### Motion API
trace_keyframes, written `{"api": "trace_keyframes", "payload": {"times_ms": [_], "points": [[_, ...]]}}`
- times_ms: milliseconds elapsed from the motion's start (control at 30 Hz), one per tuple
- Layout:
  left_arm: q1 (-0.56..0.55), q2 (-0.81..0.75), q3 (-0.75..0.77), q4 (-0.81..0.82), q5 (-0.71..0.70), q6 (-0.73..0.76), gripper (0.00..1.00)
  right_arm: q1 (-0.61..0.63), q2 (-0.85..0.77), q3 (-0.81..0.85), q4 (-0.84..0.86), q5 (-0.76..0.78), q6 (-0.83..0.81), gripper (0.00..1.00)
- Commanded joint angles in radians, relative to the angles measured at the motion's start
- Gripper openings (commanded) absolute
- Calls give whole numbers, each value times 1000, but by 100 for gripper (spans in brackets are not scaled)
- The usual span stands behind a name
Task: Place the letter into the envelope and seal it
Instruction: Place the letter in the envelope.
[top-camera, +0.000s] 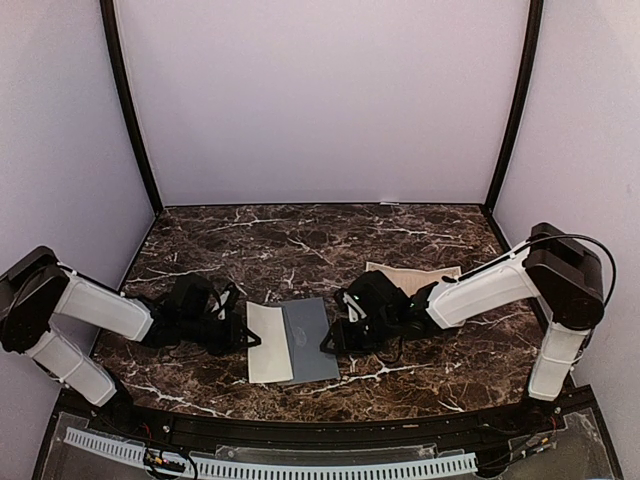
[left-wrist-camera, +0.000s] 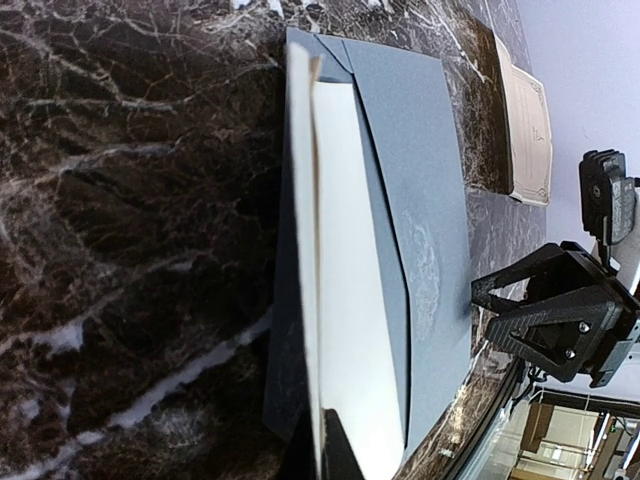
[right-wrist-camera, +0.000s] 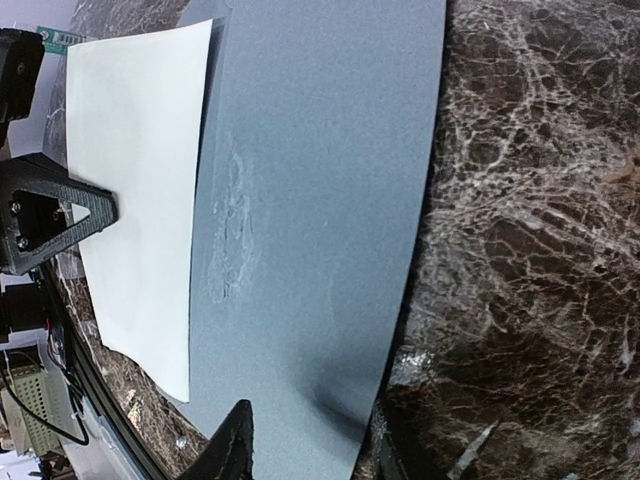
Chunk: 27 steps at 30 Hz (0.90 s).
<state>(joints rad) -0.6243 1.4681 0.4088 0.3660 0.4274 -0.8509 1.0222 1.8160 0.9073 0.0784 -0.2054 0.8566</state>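
Observation:
The grey-blue envelope (top-camera: 312, 338) lies flat near the table's front middle. A white sheet lies on its left part. My left gripper (top-camera: 243, 335) is shut on that sheet's edge; in the left wrist view the sheet (left-wrist-camera: 345, 300) rises edge-on from the closed fingertips (left-wrist-camera: 322, 440). My right gripper (top-camera: 333, 335) is open at the envelope's right edge. In the right wrist view its fingers (right-wrist-camera: 232, 450) straddle that edge of the envelope (right-wrist-camera: 320, 200), one over the paper, one over the marble. The cream letter (top-camera: 410, 276) lies behind the right arm.
The dark marble table (top-camera: 300, 240) is enclosed by pale walls with black posts. Its front edge runs just below the envelope. The letter (left-wrist-camera: 530, 130) shows with its ornamental border beyond the envelope (left-wrist-camera: 420, 200) in the left wrist view.

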Motion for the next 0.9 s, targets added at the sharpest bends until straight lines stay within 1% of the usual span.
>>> {"api": "trace_keyframes", "payload": {"times_ms": [0, 400, 733, 867], "points": [[7, 11, -18, 53, 6, -16, 0, 14, 23, 18, 3, -6, 10, 37], [6, 46, -13, 76, 22, -47, 0, 17, 26, 25, -5, -5, 6, 35], [6, -26, -53, 45, 0, -93, 0, 17, 23, 19, 0, -2, 9, 35], [6, -10, -50, 51, 16, -84, 0, 19, 25, 19, 6, -6, 9, 35]]}}
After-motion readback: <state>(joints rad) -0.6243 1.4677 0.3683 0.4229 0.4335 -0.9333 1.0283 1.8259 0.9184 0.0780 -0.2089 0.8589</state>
